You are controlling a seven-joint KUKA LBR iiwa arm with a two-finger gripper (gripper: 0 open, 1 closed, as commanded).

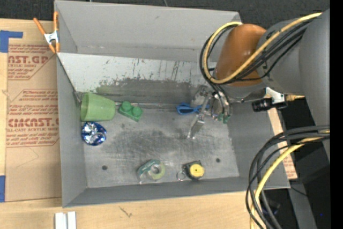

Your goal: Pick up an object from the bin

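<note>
My gripper (196, 114) hangs over the right middle of the bin, near the back wall, and is open. One finger (194, 130) points down and to the left toward the floor; the other sits higher, by the back wall. A small blue thing (185, 110) lies at the foot of the back wall, just left of the gripper and about level with the gap between the fingers. I cannot tell whether it touches them. A yellow and black tape measure (193, 170) lies near the front wall, below the gripper.
A light green cup (97, 107) lies on its side at the far left, beside a small green block (130, 110). Below them sits a shiny blue ball (94, 133). A pale ring-shaped thing (151, 170) rests near the front wall. The arm's orange cover and cables crowd the right side.
</note>
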